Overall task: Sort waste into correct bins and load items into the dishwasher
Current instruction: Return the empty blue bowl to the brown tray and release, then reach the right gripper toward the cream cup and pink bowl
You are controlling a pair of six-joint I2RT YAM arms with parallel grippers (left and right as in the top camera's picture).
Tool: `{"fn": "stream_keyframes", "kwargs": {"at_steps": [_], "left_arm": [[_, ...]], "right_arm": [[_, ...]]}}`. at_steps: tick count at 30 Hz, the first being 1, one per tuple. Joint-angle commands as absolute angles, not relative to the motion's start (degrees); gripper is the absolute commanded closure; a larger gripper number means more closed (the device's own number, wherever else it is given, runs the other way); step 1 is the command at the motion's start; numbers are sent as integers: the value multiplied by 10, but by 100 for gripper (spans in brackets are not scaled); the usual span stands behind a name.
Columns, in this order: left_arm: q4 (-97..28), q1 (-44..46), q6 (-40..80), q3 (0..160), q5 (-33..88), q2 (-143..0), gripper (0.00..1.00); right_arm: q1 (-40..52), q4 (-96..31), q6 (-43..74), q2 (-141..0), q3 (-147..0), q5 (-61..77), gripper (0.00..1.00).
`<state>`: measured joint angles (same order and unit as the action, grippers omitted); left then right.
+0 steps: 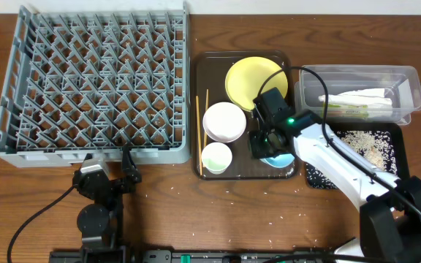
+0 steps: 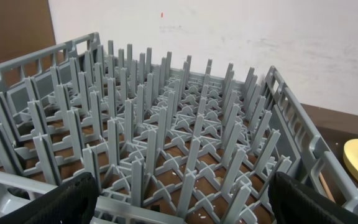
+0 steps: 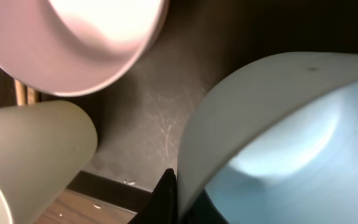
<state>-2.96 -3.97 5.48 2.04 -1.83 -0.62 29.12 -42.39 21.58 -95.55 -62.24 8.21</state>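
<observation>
The light blue bowl point(image 1: 283, 158) sits at the front right of the dark brown tray point(image 1: 196, 169). My right gripper point(image 1: 266, 143) is shut on its rim; in the right wrist view one finger point(image 3: 179, 199) presses the outside of the bowl wall point(image 3: 291, 124). The white bowl point(image 1: 224, 120), small white cup point(image 1: 215, 157), yellow plate point(image 1: 251, 77) and chopsticks point(image 1: 198, 131) lie on the same tray. My left gripper point(image 1: 108, 157) is open and empty at the front wall of the grey dish rack point(image 1: 93, 80), which holds nothing.
The clear tub point(image 1: 409, 80) at the right holds the white napkin point(image 1: 357, 96) and green wrapper point(image 1: 346, 111). The black tray point(image 1: 397, 139) in front of it holds rice point(image 1: 364, 142). Loose grains lie on the table near the front.
</observation>
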Motion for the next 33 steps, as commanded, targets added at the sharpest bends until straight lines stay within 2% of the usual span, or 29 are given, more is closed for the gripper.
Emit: {"fn": "stream_keyframes", "kwargs": {"at_steps": [1,4,5,9,13,21,33], "left_arm": [[-40,-42,45,2,-21,-3,12],[-40,-42,45,2,-21,-3,12],[-40,-42,45,2,-21,-3,12],[-40,-42,45,2,-21,-3,12],[-40,-42,45,2,-21,-3,12],[-40,-42,45,2,-21,-3,12],[-40,-42,45,2,-21,-3,12]], "right_arm": [[296,-427,222,-974,-639,100,95],[296,-429,222,-982,-641,111,93],[296,-429,220,-983,-641,112,90],[296,-429,213,-983,-642,128,62],[294,-449,206,-983,-660,140,48],[283,-570,166,-983,-816,142,43],[317,-541,203,-1011,-858,159,48]]}}
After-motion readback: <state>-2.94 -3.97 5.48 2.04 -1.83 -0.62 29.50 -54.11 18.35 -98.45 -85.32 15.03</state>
